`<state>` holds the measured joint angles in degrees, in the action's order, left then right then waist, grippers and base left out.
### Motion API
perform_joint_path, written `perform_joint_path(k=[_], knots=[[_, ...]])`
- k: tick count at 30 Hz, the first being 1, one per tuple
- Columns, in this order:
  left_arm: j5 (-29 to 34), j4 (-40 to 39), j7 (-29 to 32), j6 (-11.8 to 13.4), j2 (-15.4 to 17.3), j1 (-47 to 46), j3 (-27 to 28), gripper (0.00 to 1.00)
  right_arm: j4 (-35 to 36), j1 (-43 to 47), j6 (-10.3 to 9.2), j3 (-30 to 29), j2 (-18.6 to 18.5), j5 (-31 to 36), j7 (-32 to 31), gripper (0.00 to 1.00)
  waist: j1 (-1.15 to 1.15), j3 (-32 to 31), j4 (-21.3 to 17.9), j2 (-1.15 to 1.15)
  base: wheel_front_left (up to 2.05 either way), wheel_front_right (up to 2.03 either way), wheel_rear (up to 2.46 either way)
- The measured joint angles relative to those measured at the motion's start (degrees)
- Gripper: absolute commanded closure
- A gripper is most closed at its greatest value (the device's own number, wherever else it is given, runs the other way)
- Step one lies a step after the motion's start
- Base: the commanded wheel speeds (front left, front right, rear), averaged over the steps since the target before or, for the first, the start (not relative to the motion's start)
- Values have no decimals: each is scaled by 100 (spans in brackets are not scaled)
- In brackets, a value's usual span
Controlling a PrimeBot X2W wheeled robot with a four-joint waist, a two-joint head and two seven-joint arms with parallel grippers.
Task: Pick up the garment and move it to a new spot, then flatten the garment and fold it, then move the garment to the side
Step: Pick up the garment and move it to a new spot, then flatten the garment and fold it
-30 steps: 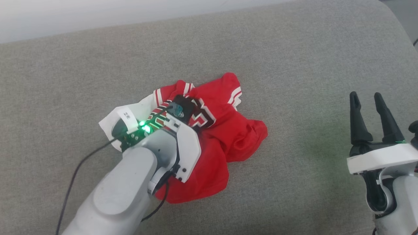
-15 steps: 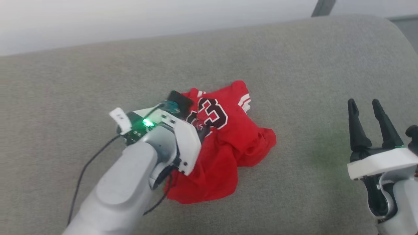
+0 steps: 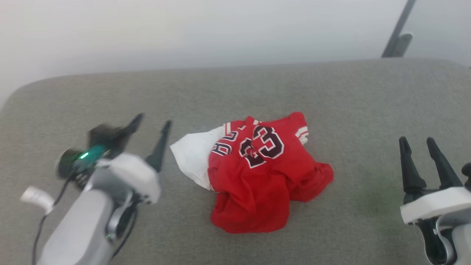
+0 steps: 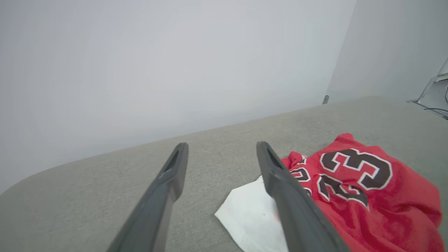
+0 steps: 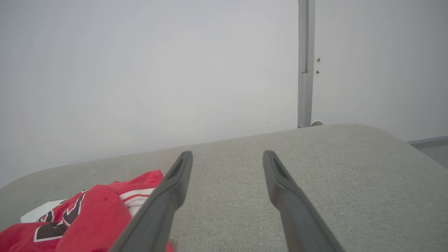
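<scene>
The left gripper point(image 4: 222, 147) is seen with jaws spread wide above the grey fabric surface point(image 4: 87, 196); the garment point(image 4: 378, 206) is seen crumpled at the view's right, "23" showing.

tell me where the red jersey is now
Head view: the crumpled red jersey lies centre on the grey fabric cushion, between the left pincer and right pincer.
</scene>
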<state>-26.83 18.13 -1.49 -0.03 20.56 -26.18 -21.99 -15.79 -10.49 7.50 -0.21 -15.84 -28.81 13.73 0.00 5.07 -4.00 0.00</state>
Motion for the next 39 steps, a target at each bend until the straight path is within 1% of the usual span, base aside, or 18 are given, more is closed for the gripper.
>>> perform_joint_path(k=[2, 7, 11, 14, 20, 27, 39], knots=[[-57, -120, -243, 85, 131, 257, 175, 0, -22, 81, 0, -26, -14, 11, -14, 0, 0, -84, 86, 0, 0, 0, 0], [-169, -495, -723, 391, 447, 964, 651, 0, -29, 231, 0, -115, -45, 80, -60, 0, 0, -258, 267, 0, 0, 0, 0], [-289, -784, -886, 598, 584, 1525, 950, 0, -16, 310, 0, -197, -54, 121, -67, 0, 0, -334, 387, 0, 0, 0, 0], [-428, -911, -976, 661, 633, 1827, 1103, 0, 2, 325, 0, -229, -53, 135, -73, 0, 0, -363, 456, 0, 0, 0, 0], [-546, -960, -1080, 691, 662, 2173, 1254, 0, 5, 353, 0, -288, -22, 220, -71, 0, 0, -446, 515, 0, 0, 0, 0], [-622, -923, -1174, 700, 682, 2374, 1402, 0, 54, 416, 0, -312, 44, 269, -91, 0, 0, -518, 481, 0, 0, 0, 0], [-733, -1057, -1168, 699, 747, 2424, 1444, 0, 186, 441, 0, -327, 60, 277, -169, 0, 0, -511, 419, 0, 0, 0, 0]])
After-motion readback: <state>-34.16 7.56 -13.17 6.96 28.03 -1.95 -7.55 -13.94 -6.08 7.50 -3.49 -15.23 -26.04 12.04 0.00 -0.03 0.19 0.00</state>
